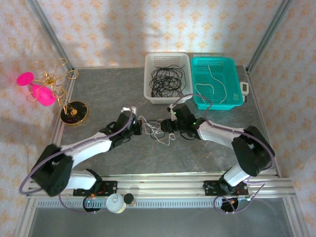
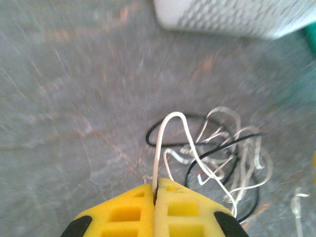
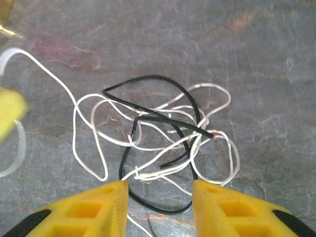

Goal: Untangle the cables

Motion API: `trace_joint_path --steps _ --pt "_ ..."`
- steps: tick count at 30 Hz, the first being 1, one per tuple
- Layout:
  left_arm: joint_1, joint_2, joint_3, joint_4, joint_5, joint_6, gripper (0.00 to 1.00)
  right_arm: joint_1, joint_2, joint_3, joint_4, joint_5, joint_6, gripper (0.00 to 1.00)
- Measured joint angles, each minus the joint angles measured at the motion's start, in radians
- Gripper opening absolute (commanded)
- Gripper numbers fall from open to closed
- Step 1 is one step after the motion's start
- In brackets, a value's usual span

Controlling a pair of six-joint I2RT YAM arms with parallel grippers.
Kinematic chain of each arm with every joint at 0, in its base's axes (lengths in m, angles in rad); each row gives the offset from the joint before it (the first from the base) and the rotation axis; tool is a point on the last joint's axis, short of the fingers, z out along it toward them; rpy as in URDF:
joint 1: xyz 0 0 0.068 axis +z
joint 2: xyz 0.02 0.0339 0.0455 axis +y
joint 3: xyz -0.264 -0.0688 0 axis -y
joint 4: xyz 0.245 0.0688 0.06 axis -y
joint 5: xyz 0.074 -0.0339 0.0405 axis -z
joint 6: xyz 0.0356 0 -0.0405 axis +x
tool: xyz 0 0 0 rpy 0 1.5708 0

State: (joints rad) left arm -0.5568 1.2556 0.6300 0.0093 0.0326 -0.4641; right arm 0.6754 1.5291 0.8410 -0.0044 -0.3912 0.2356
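Cables (image 1: 155,129) (image 2: 217,148) (image 3: 170,121): a loose tangle of thin white and black cords lies flat on the table, on the near side of the white basket and well apart from it.
Tangle make-up: mostly white loops with a few black strands crossing through them (bare coppery tips show on some ends in the right wrist view).
Left gripper (image 1: 138,127) (image 2: 155,190): nearer than the white basket, towards its left corner, at the tangle's left edge. Its yellow fingers (image 2: 128,212) are pressed together on one white strand (image 2: 173,116), which rises from the pinch in a narrow arch and drops back into the heap.
Right gripper (image 1: 169,126) (image 3: 160,190): also nearer than the white basket, towards its right corner, at the tangle's right edge. Its yellow fingers (image 3: 98,207) stand apart over the heap; cords lie on the table in the gap, none of them gripped.
White basket (image 1: 168,57) (image 2: 232,19): at the far part of the table, holding black cables (image 1: 165,81) in loose coils.
Teal basket (image 1: 213,60): just beside the white basket's right wall; one white cable (image 1: 212,86) lies curled inside it.
Table (image 1: 98,89) (image 2: 74,98) (image 3: 266,59): grey, marbled surface under both baskets and the tangle.
Gold wire stand (image 1: 54,74): well to the left of the white basket, carrying pink pieces (image 1: 44,96), at the table's edge.
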Motion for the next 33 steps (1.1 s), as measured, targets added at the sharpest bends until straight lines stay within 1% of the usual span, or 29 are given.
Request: trace_joint_path --steps 3,5,8,10,13,18,21,23,26,29,33 --pt "0.0 -0.132 0.047 -0.081 -0.042 0.044 0.0 0.0 -0.068 -0.008 0.034 -0.015 -0.053 0.46" --pt "0.0 -0.19 0.096 -0.135 -0.049 0.08 0.0 0.0 -0.117 -0.027 0.097 -0.057 -0.098 0.49" --pt "0.0 -0.22 0.194 -0.22 -0.037 0.146 0.0 0.0 -0.189 -0.1 0.267 -0.189 -0.192 0.56" --pt "0.0 -0.219 0.266 -0.278 -0.008 0.191 0.0 0.001 -0.209 -0.143 0.388 -0.262 -0.247 0.57" --pt "0.0 -0.215 0.359 -0.36 0.049 0.247 0.0 0.001 -0.183 -0.139 0.507 -0.324 -0.287 0.57" --pt "0.0 -0.206 0.469 -0.45 0.148 0.308 0.0 0.008 -0.068 -0.09 0.711 -0.404 -0.267 0.56" --pt "0.0 -0.202 0.502 -0.483 0.193 0.319 0.0 0.026 0.008 -0.059 0.784 -0.394 -0.241 0.54" --pt "0.0 -0.202 0.517 -0.497 0.221 0.325 0.0 0.036 0.054 -0.036 0.817 -0.36 -0.21 0.53" --pt "0.0 -0.202 0.538 -0.508 0.262 0.328 0.0 0.039 0.112 -0.012 0.862 -0.312 -0.164 0.49" --pt "0.0 -0.202 0.57 -0.517 0.301 0.332 0.0 0.051 0.173 0.02 0.876 -0.284 -0.139 0.46" --pt "0.0 -0.202 0.615 -0.515 0.341 0.332 0.0 0.105 0.241 0.037 0.871 -0.238 -0.138 0.42"
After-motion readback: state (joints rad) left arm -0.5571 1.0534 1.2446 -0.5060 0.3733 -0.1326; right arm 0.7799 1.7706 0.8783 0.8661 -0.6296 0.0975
